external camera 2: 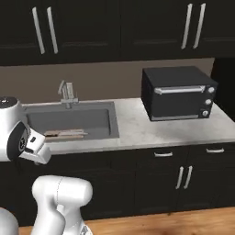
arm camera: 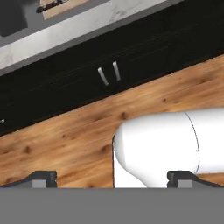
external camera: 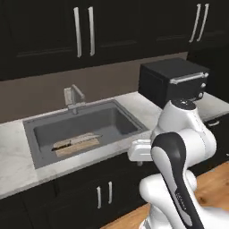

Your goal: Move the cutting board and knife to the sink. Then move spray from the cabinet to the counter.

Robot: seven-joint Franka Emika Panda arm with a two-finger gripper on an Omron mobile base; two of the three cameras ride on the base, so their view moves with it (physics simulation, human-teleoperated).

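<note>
The light-brown cutting board (external camera: 79,147) (external camera 2: 64,136) lies flat in the dark-grey sink (external camera: 112,118) (external camera 2: 96,117). On it rests the knife (external camera: 77,140) (external camera 2: 64,132), black handle to the left. Board and knife also show at the top left of the hand view, as cutting board (arm camera: 70,5) and knife (arm camera: 49,5). My gripper (arm camera: 113,179) is open and holds nothing. It hangs in front of the lower cabinets, back from the counter (external camera: 13,156) (external camera 2: 137,128) (arm camera: 65,33), and faces the wooden floor. The spray is out of view.
A black toaster oven (external camera: 172,80) (external camera 2: 179,94) stands on the counter right of the sink. A silver faucet (external camera: 74,96) (external camera 2: 67,92) rises at the sink's back edge. Dark upper cabinets (external camera: 53,31) (external camera 2: 114,27) are closed. Wooden floor (arm camera: 65,135) lies below.
</note>
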